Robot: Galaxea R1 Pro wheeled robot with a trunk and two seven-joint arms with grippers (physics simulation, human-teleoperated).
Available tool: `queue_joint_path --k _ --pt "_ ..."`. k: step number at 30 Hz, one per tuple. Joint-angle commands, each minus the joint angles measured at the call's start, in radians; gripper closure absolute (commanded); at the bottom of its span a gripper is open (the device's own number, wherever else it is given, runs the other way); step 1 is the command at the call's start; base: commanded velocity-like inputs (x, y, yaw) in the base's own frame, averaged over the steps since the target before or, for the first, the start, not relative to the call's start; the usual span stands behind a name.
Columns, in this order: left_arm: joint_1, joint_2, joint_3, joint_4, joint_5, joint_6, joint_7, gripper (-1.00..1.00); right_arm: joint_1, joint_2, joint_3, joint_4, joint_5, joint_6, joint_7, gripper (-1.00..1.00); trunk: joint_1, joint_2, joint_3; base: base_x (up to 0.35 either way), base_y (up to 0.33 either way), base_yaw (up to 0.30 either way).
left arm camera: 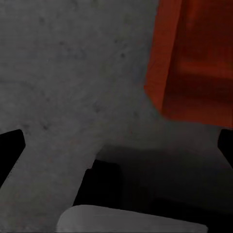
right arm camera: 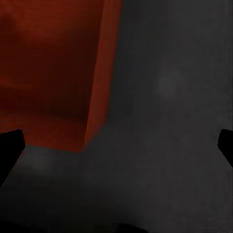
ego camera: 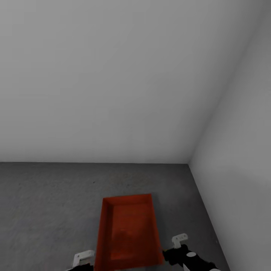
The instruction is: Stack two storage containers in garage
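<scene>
Resting on concrete floor: one red-orange container.

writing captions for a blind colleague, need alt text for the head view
A red-orange open-top storage container sits on the dark grey concrete floor near a corner of plain white-grey walls, between the left gripper and right gripper.

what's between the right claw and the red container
Nothing but bare concrete floor: in the right wrist view the open right claw sits just off the storage container wall.
</scene>
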Motion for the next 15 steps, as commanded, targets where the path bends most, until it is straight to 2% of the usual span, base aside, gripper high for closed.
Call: queue_joint_path --k 1,4,8,15 --pt "0.000 0.007 0.000 0.042 0.011 -0.029 0.002 -1.00 -0.001 -0.012 0.006 0.027 0.004 -0.022 0.000 -1.00 -0.005 0.007 0.003 -0.304 0.000 0.000" --pt "0.000 0.016 0.000 0.139 0.011 -0.109 -0.015 -1.00 -0.001 -0.042 0.006 0.074 0.003 -0.056 0.000 -1.00 -0.016 0.028 0.012 -0.321 0.000 0.000" --pt "0.000 0.020 0.000 0.211 0.010 -0.164 -0.051 -1.00 -0.001 -0.070 0.006 0.126 0.002 -0.069 -0.001 -1.00 -0.031 0.056 0.025 -0.331 0.000 0.000" --pt "0.000 0.021 -0.003 0.244 0.009 -0.206 -0.075 -1.00 0.004 -0.082 0.007 0.162 0.003 -0.073 -0.002 -1.00 -0.058 0.105 0.047 -0.336 0.000 0.000"
